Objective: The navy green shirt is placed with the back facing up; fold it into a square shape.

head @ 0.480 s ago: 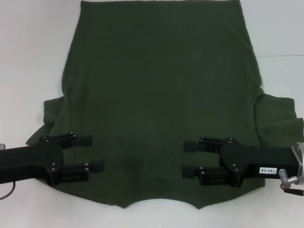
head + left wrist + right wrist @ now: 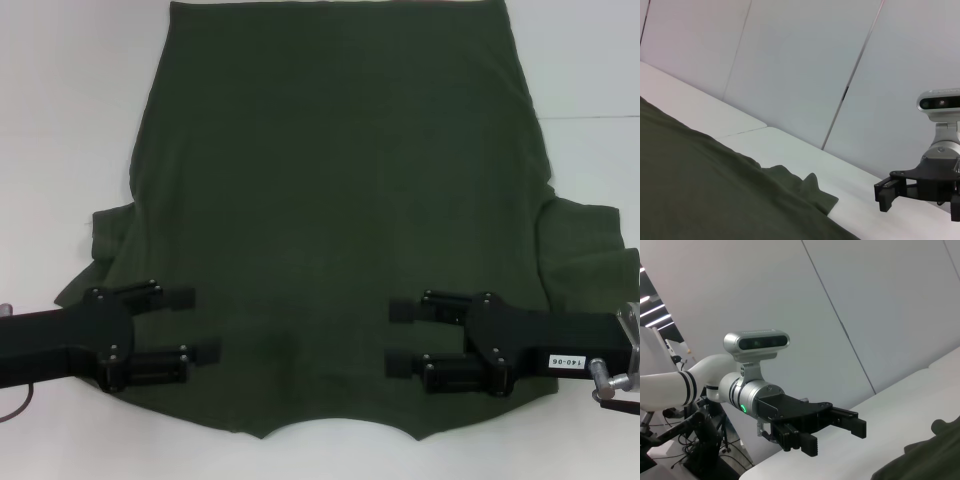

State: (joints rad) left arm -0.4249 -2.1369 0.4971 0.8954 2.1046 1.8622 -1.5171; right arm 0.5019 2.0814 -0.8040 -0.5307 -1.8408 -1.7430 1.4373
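The navy green shirt (image 2: 340, 200) lies spread flat on the white table, its curved neckline at the near edge and both sleeves out to the sides. My left gripper (image 2: 196, 325) hovers over the shirt's near left part, open, fingers pointing toward the middle. My right gripper (image 2: 396, 337) hangs over the near right part, also open, facing the left one. Nothing is between either pair of fingers. The left wrist view shows the shirt (image 2: 715, 190) and the right gripper (image 2: 892, 192) beyond it. The right wrist view shows the left gripper (image 2: 837, 432) and a bit of shirt (image 2: 925, 460).
The white table (image 2: 70, 120) surrounds the shirt on the left, right and near sides. White wall panels (image 2: 790, 65) stand behind the table. The left sleeve (image 2: 105, 250) and right sleeve (image 2: 590, 250) lie rumpled at the shirt's sides.
Both grippers have shifted only very slightly; the right one sits a touch further right. The shirt has not moved.
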